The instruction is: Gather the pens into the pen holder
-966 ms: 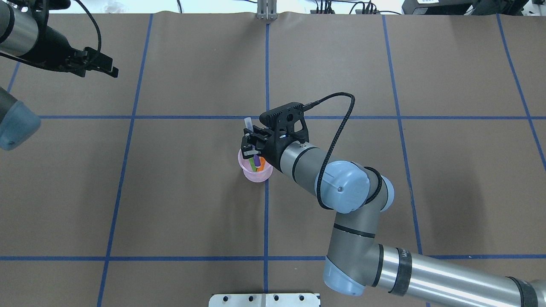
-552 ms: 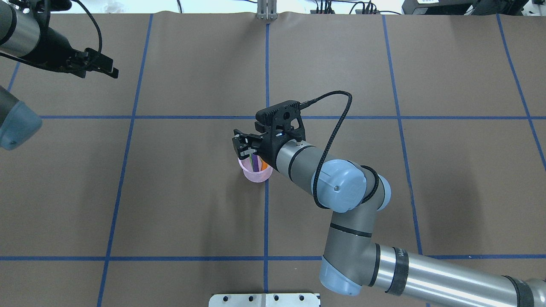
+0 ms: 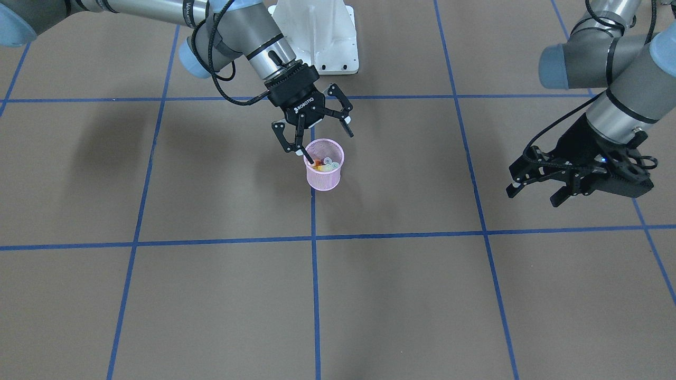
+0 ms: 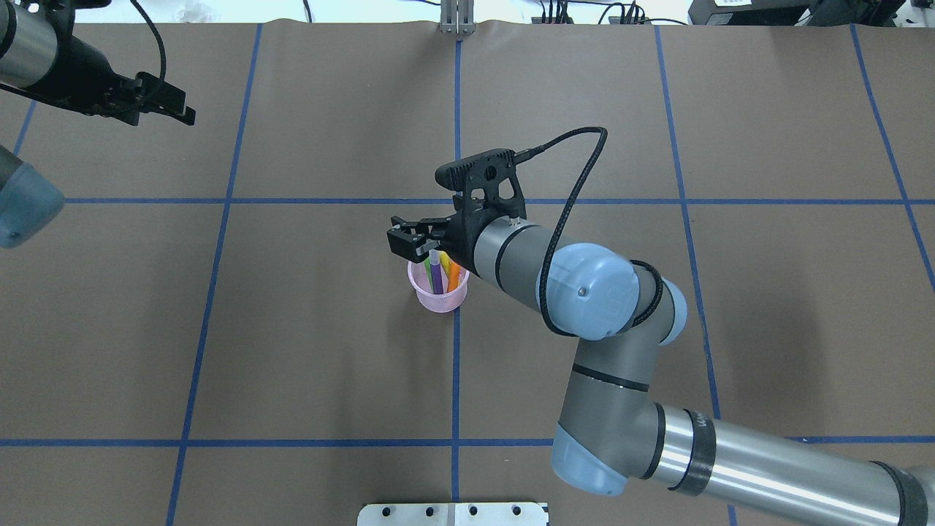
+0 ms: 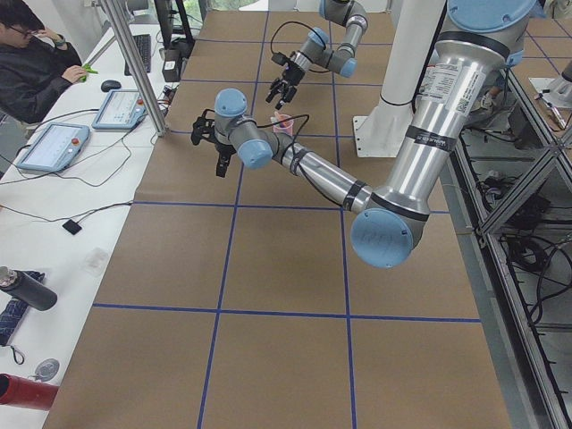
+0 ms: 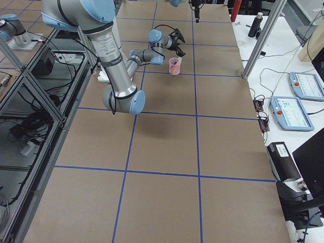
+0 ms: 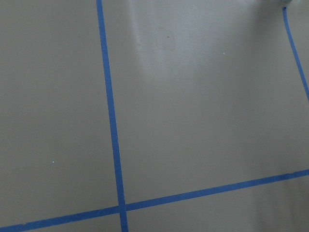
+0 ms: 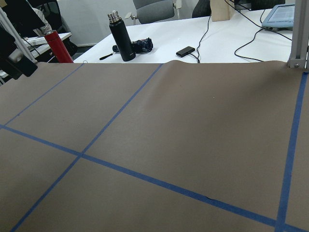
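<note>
Pens (image 4: pixel 437 275) stand caps down inside pen holder (image 4: pixel 440 304).

1. Overhead: the right gripper (image 4: pixel 409 245) covers the pens' (image 4: pixel 437 276) tops and the cup's (image 4: pixel 438 301) far rim; the pens cannot be counted there.
2. Front view: the pens' ends are a small cluster, with colours hard to separate. One finger (image 3: pixel 302 145) overlaps the rim, and contact is unclear.
3. The left arm (image 4: pixel 33 55) is cut off by the picture's edge.
4. Side views: the cup is a pink speck, and its pens cannot be told.
</note>
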